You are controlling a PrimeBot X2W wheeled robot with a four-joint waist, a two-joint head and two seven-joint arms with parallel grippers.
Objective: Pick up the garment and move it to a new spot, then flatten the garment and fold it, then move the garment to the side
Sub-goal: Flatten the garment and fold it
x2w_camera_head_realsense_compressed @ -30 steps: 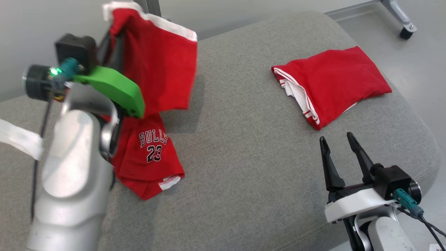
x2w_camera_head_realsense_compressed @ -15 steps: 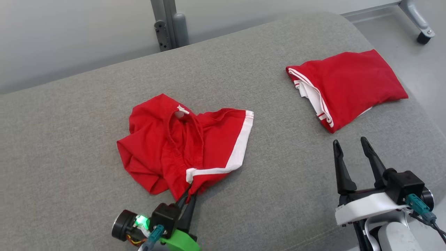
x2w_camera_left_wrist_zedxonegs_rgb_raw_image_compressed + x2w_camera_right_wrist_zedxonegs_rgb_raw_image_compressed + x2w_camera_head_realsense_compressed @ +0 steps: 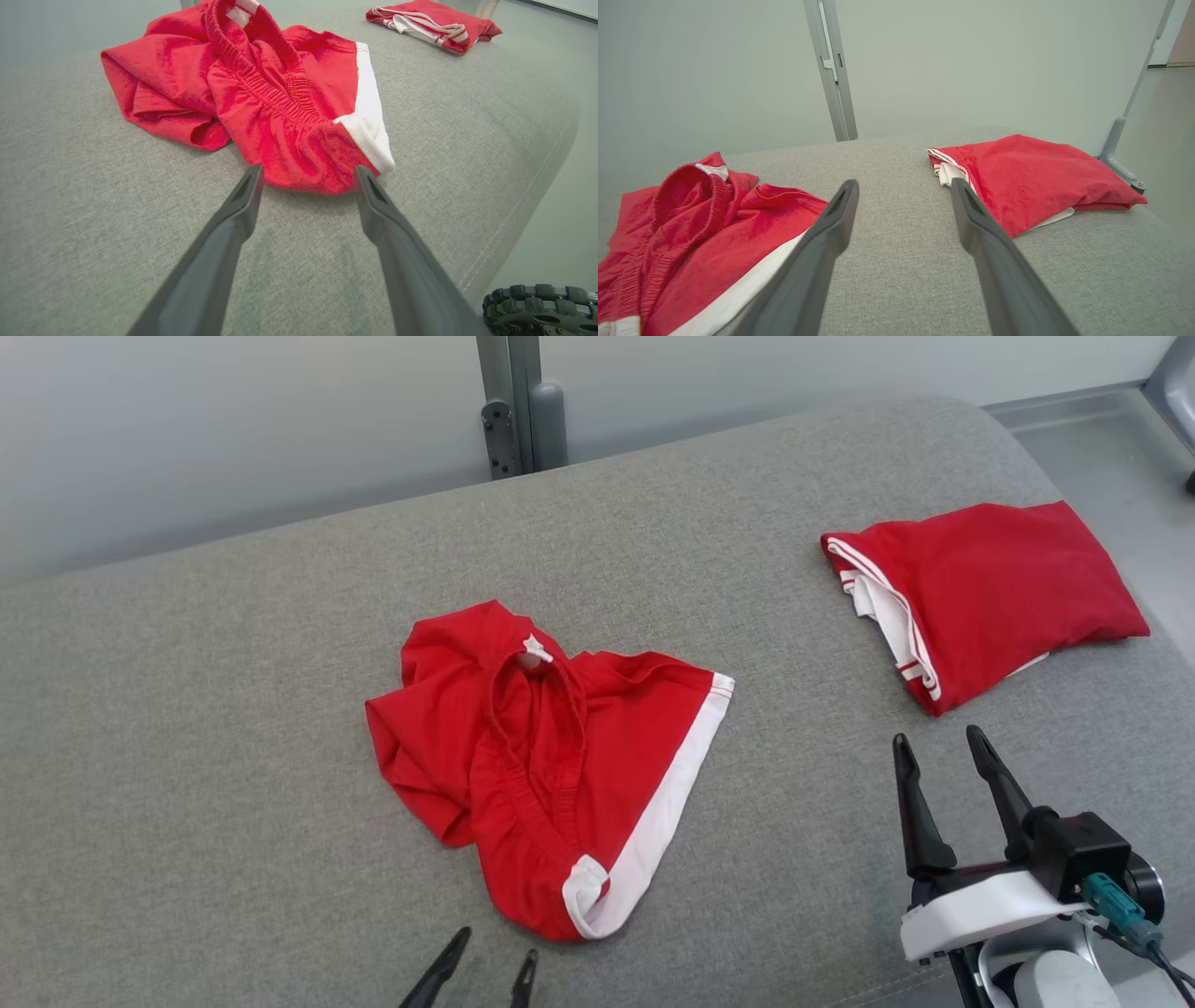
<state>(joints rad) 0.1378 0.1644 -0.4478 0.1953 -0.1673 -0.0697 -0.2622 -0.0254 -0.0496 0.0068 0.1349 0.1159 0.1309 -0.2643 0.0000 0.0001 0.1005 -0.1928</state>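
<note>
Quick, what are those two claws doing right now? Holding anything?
Left gripper: open, empty; the red shorts lie just ahead of its tips.
Right gripper: open, holding nothing.

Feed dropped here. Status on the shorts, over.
Left gripper jaws open, at near edge of shorts, holding nothing. Right gripper open, empty. Shorts crumpled on cushion, unfolded. Folded garment off right, clear.

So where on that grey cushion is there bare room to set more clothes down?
Widest: the grey cushion left of the crumpled shorts. Also the gap between the shorts and the folded garment, and the strip behind the shorts. Crowded: the front edge by the left end effector, and the right corner by the right end effector.
</note>
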